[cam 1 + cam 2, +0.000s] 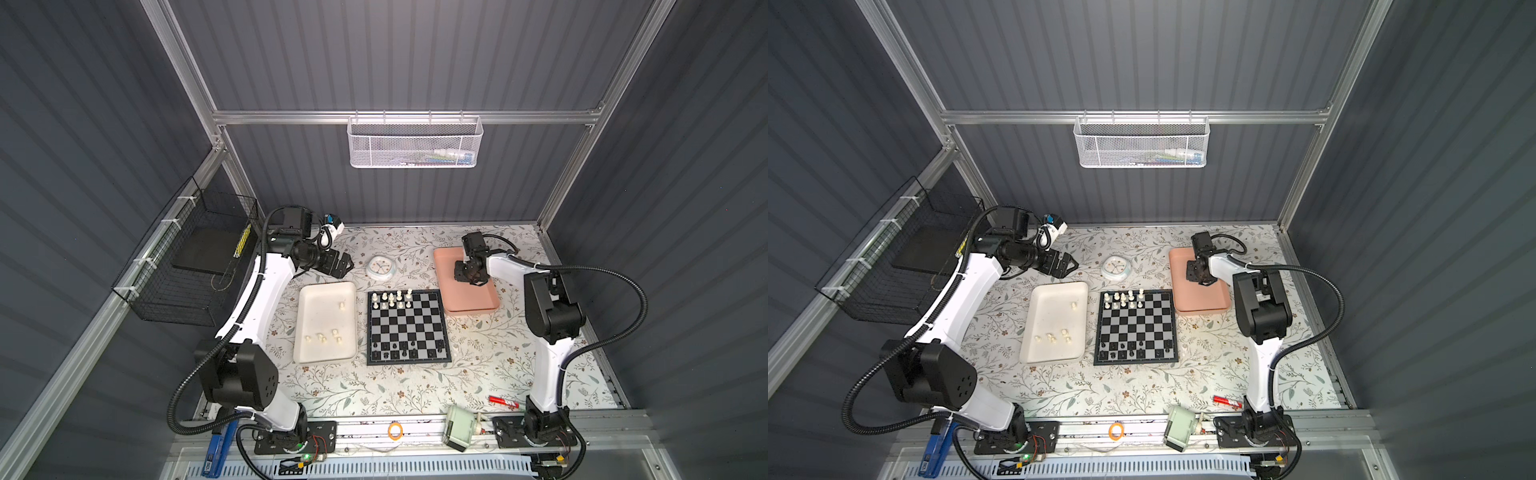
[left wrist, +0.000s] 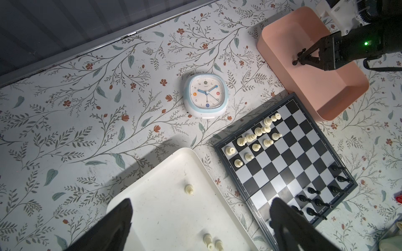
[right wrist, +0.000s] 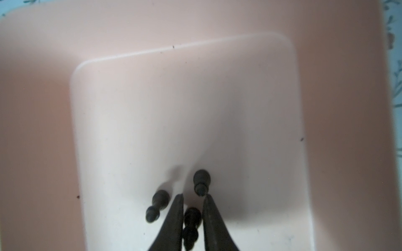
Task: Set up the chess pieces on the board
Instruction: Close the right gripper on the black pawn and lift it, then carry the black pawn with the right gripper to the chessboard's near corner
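Gripping black pawn (image 3: 191, 226), right claw (image 3: 192, 203) (over pink tray (image 3: 337, 108))

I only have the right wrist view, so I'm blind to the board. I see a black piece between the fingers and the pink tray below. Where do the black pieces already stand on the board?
Observer: In both top views the black pieces stand on the two near rows of the board.
Operator: And the far side?
Observer: There the white pieces stand on the left part of the two far rows. The right part is bare.
Operator: Is the other arm in my way?
Observer: No. The left gripper hangs open beyond the far end of the white tray, off the board.
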### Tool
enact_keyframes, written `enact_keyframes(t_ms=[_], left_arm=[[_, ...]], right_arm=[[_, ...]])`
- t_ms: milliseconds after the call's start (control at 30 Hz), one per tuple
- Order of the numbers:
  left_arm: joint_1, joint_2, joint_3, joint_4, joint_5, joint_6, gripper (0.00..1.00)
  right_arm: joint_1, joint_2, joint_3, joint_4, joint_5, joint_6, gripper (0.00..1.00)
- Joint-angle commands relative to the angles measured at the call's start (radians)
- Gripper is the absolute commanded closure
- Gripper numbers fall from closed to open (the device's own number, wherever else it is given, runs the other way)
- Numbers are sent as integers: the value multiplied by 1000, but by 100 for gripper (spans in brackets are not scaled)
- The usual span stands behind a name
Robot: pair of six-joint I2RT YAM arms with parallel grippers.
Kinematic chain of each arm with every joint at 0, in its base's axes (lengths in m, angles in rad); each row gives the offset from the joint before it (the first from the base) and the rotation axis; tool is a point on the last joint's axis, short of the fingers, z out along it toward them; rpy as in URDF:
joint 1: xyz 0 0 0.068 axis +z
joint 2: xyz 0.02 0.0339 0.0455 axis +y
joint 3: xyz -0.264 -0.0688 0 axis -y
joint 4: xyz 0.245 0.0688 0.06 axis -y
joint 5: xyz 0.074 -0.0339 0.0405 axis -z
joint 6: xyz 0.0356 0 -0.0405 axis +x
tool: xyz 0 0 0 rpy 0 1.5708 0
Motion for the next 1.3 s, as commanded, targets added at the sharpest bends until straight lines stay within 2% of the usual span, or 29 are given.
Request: enact_keyframes(t_ms=[0,767,1267], left_arm=[[-6,2,3,-16,5,13,0],[-6,-3,2,-14,4,15,1],[-6,-13,-6,-9,0,16,1]], right_arm=[[-1,-15,-7,6,13,-4,79],[2,-19,-11,10,8,-10,87],[37,-85,-38,-28,73,-51,88]])
